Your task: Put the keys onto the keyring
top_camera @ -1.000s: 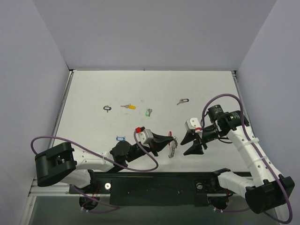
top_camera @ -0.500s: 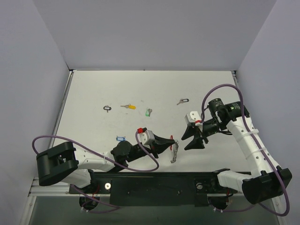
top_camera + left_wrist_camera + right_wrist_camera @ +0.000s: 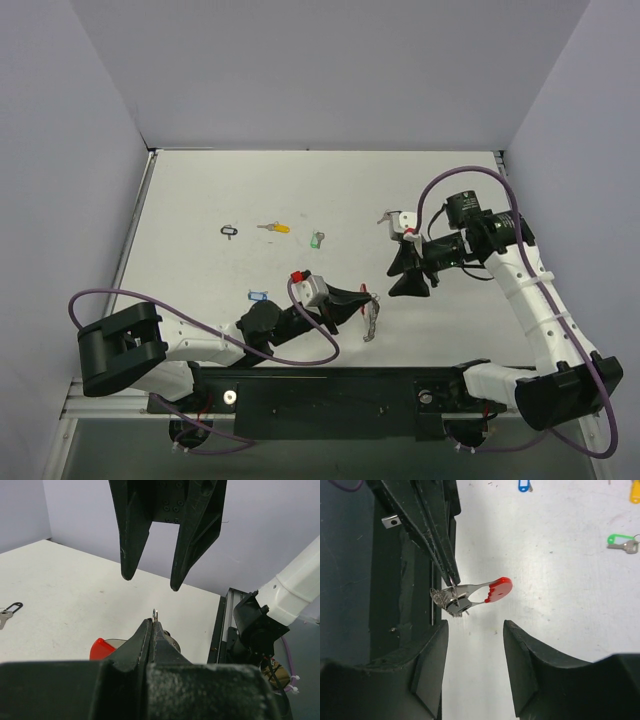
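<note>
Gripping keyring (image 3: 475,591) with closed left jaws, well above counter (image 3: 200,190). Hovering right jaws half-open, empty, just beyond keyring. Keys (image 3: 317,240) unthreaded, lying farther beyond keyring. Next, likely: right jaws reaching for keyring.

walls (image 3: 320,70): plain lavender | table (image 3: 200,190): matte white | black rail (image 3: 330,398): near edge | light: even
</note>
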Controlling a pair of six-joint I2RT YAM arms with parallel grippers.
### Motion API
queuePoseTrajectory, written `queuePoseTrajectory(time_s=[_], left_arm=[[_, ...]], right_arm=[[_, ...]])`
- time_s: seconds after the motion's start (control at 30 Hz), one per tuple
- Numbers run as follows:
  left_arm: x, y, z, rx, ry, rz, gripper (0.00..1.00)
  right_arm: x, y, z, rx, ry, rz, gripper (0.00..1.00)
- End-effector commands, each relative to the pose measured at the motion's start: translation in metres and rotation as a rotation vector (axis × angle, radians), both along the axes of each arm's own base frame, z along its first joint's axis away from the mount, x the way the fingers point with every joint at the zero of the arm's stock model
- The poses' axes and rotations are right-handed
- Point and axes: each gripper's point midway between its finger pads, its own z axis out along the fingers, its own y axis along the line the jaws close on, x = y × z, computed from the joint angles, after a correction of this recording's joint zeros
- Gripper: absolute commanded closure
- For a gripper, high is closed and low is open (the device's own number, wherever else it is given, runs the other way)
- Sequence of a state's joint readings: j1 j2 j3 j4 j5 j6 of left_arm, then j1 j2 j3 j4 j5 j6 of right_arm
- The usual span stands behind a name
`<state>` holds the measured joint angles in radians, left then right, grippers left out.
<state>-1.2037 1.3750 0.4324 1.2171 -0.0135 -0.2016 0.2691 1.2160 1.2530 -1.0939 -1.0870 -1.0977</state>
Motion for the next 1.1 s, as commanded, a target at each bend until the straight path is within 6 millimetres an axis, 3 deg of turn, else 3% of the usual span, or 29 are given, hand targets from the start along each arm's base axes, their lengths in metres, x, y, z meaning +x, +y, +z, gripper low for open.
queuePoseTrajectory(time_s=[0.0, 0.2, 0.57, 1.07], left_arm=[[0.004, 0.008, 0.045, -0.142, -0.044, 0.049, 1.00], [0.005, 0.009, 0.051, -0.165, -0.051, 0.061, 1.00], [0.001, 0.004, 0.054, -0.178, -0.052, 0.037, 1.00], [-0.001, 0.007, 0.057, -0.188, -0.053, 0.039, 1.00]], right_arm=[[0.008, 0.011, 0.007, 0.048, -0.014, -0.072, 0.57], [0.007, 0.022, 0.000, 0.115, 0.000, -0.106, 0.57], [-0.011, 0.030, 0.001, 0.172, 0.026, -0.009, 0.61], [-0.025, 0.032, -0.002, 0.185, 0.048, 0.057, 0.74]])
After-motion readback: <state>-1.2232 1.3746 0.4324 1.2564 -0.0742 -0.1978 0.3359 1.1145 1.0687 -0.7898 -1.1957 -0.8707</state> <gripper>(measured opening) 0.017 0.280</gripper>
